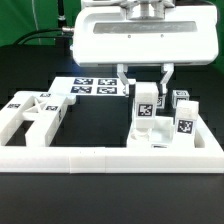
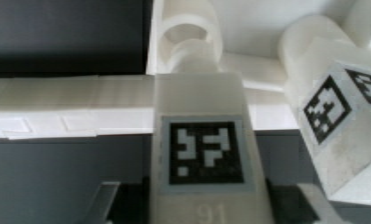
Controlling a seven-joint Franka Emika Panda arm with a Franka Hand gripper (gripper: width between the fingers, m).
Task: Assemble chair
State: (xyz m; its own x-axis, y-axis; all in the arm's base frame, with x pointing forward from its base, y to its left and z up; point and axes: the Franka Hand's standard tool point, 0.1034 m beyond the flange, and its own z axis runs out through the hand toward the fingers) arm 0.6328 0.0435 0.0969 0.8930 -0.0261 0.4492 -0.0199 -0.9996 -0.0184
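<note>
A white square post with a black-and-white tag stands upright right of the table's middle. My gripper comes down over its top, one finger on each side. In the wrist view the same post runs away from the camera between the dark pads, and my gripper is shut on it. A second tagged post stands just to the exterior view's right and shows slanted in the wrist view. A chunky white chair piece with tags lies at the exterior view's left. Beyond the held post's end sits a white part with a round hole.
The long white L-shaped border rail runs along the front and up the exterior view's right side; it crosses the wrist view as a pale band. The marker board lies flat behind the middle. A low white block sits at the held post's foot.
</note>
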